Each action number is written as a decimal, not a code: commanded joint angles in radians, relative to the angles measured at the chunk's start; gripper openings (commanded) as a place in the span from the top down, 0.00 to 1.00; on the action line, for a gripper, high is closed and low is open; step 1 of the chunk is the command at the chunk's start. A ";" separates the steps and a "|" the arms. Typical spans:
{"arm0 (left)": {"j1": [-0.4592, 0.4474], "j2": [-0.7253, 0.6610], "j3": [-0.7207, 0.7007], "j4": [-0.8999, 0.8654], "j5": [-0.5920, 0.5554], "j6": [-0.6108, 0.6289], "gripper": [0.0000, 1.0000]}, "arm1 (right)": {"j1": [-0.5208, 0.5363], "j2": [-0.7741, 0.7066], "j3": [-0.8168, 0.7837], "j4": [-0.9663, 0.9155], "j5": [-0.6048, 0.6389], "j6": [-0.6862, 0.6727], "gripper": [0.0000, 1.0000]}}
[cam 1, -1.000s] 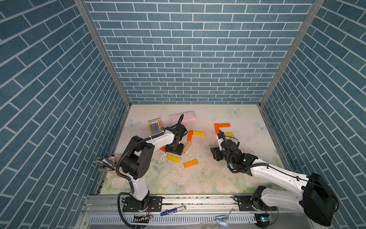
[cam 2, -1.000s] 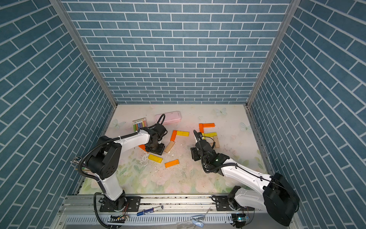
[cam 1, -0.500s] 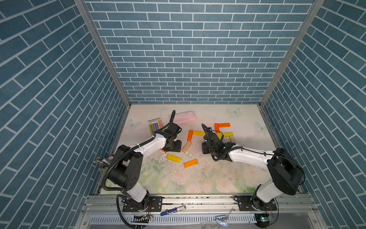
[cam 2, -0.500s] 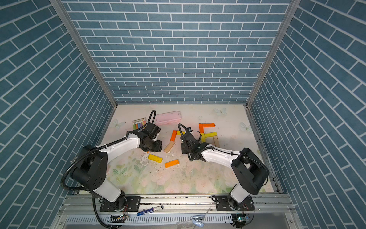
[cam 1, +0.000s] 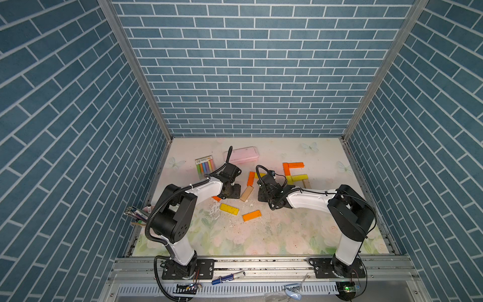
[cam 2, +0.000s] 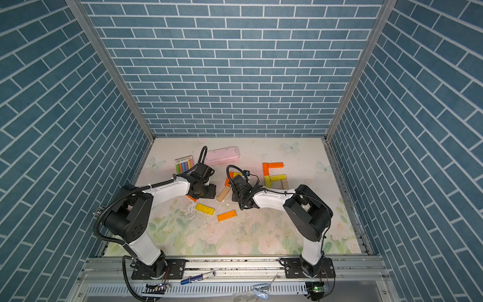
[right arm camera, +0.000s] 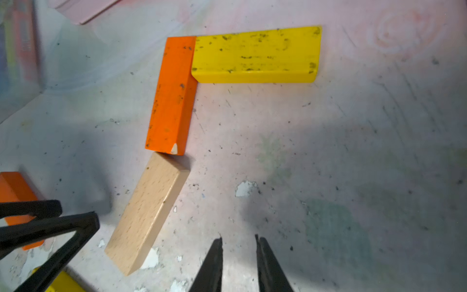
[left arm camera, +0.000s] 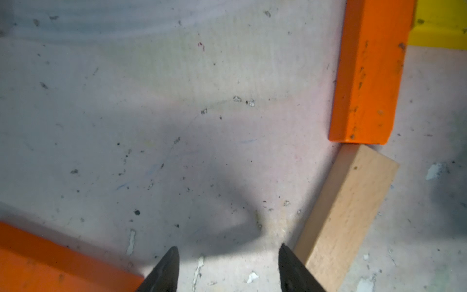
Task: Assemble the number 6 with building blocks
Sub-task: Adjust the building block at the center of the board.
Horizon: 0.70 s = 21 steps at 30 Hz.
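The number 6 (cam 1: pixel 298 177) lies unfinished toward the desk's (cam 1: pixel 261 235) far right: orange and yellow bars plus one tan, with the bottom stroke seemingly missing. Nearer the middle is a second start: an orange bar (right arm camera: pixel 171 96), a yellow bar (right arm camera: pixel 255 55) butted sideways against its far end, and a tan bar (right arm camera: pixel 147 212) touching its near end but tilted. The right pincer (right arm camera: pixel 238 255), narrow, almost shut and empty, hangs just beside that tan bar, probably closed so it can nudge the bar straight. The left pincer (left arm camera: pixel 227 252), half wide and empty, stands on the bar's other side.
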 commanded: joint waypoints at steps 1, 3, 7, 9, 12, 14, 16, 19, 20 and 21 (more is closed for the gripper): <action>0.003 0.015 -0.019 0.022 -0.012 -0.010 0.36 | 0.008 0.035 0.045 -0.018 0.010 0.096 0.74; 0.004 0.023 -0.020 0.026 -0.002 -0.005 0.36 | 0.008 0.053 0.058 -0.026 0.006 0.105 0.73; 0.004 0.026 -0.033 0.040 0.010 -0.007 0.36 | 0.009 0.081 0.086 -0.045 0.004 0.118 0.70; 0.004 0.024 -0.038 0.042 0.016 -0.005 0.36 | 0.009 0.095 0.100 -0.053 0.003 0.122 0.68; 0.004 0.021 -0.048 0.050 0.031 -0.007 0.36 | 0.010 0.110 0.116 -0.067 0.003 0.127 0.65; 0.004 0.020 -0.057 0.059 0.040 -0.012 0.36 | 0.009 0.119 0.125 -0.077 0.002 0.130 0.63; 0.003 0.021 -0.059 0.061 0.044 -0.013 0.36 | 0.010 0.126 0.131 -0.085 0.003 0.133 0.62; 0.004 0.018 -0.062 0.059 0.046 -0.011 0.36 | 0.010 0.140 0.152 -0.105 0.001 0.133 0.61; 0.005 0.015 -0.065 0.060 0.047 -0.011 0.36 | 0.009 0.146 0.157 -0.111 0.000 0.133 0.60; 0.005 0.013 -0.067 0.062 0.049 -0.013 0.36 | 0.008 0.149 0.161 -0.116 0.001 0.134 0.59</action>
